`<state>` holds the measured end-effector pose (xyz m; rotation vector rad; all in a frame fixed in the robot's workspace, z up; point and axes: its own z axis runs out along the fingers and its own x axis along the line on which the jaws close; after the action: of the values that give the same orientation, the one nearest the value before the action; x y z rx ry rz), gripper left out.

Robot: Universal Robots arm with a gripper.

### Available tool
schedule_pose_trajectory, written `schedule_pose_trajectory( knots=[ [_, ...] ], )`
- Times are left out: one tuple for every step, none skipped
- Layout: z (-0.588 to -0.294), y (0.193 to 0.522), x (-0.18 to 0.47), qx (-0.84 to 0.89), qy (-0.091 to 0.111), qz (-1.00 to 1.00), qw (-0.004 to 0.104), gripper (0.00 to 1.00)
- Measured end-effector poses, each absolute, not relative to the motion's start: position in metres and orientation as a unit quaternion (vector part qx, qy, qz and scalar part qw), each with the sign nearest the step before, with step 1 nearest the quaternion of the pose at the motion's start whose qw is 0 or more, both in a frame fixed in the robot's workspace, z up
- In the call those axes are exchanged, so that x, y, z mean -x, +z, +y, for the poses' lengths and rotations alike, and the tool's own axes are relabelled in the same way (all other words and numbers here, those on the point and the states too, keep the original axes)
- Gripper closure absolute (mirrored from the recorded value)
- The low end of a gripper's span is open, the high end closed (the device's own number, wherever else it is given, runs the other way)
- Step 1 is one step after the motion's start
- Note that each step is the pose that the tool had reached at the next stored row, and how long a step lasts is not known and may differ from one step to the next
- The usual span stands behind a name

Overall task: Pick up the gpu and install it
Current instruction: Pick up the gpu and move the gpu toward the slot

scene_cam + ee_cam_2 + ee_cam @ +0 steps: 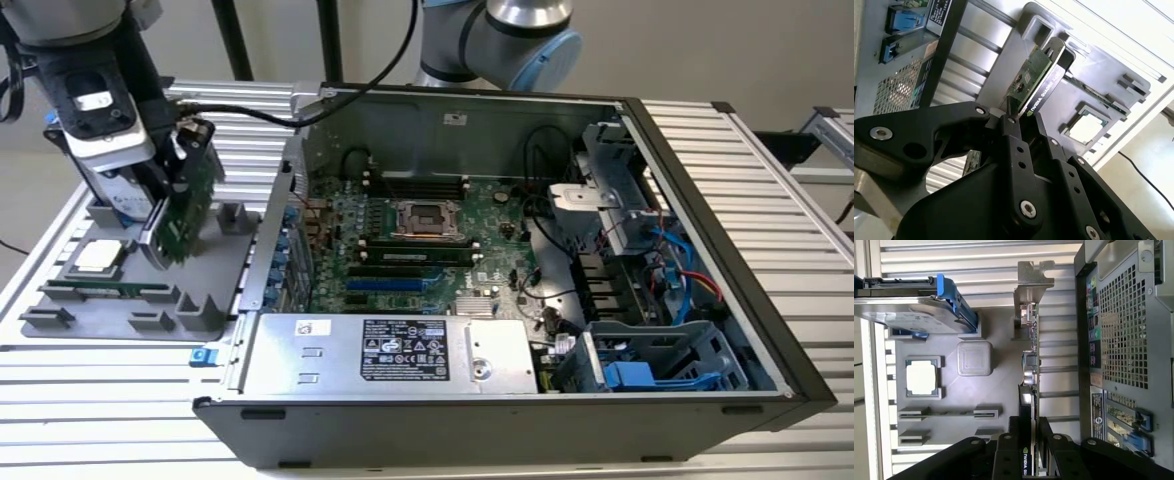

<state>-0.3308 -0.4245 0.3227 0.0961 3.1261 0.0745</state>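
Note:
My gripper (183, 165) is shut on the gpu (187, 205), a green card held upright on edge over the grey parts tray (200, 320) at the exterior view's left, outside the computer case (694, 240). In the second wrist view the black fingers (1013, 131) clamp the gpu (1038, 80) by one end, green board on one face and black shroud on the other. The first wrist view has the gpu (1030, 365) edge-on, its silver bracket (1033, 280) at the end far from my gripper (1029, 445). Whether the card touches the tray I cannot tell.
The tray also holds a silver hard drive with blue rails (914, 305), a processor (920, 377) and a thin memory stick (120, 290). The open case lies flat, with the motherboard (400, 250) and blue slots (387, 285) exposed, a power supply (387, 350) in front and cables (667, 260) at its right.

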Motion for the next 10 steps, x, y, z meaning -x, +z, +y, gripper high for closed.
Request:
schedule_pose_trajectory(
  knots=[
    [-0.424, 0.324, 0.331, -0.031, 0.024, 0.999, 0.007, 1.0],
    [-0.424, 0.326, 0.331, -0.031, 0.024, 0.999, 0.007, 1.0],
    [-0.424, 0.327, 0.331, -0.031, 0.024, 0.999, 0.007, 1.0],
    [-0.424, 0.328, 0.331, -0.031, 0.024, 0.999, 0.007, 1.0],
    [-0.424, 0.33, 0.331, -0.031, 0.024, 0.999, 0.007, 1.0],
    [-0.424, 0.331, 0.331, -0.031, 0.024, 0.999, 0.007, 1.0],
    [-0.424, 0.333, 0.331, -0.031, 0.024, 0.999, 0.007, 1.0],
    [-0.424, 0.334, 0.331, -0.031, 0.024, 0.999, 0.007, 1.0],
    [-0.424, 0.336, 0.331, -0.031, 0.024, 0.999, 0.007, 1.0],
    [-0.424, 0.337, 0.331, -0.031, 0.024, 0.999, 0.007, 1.0]
  ],
)
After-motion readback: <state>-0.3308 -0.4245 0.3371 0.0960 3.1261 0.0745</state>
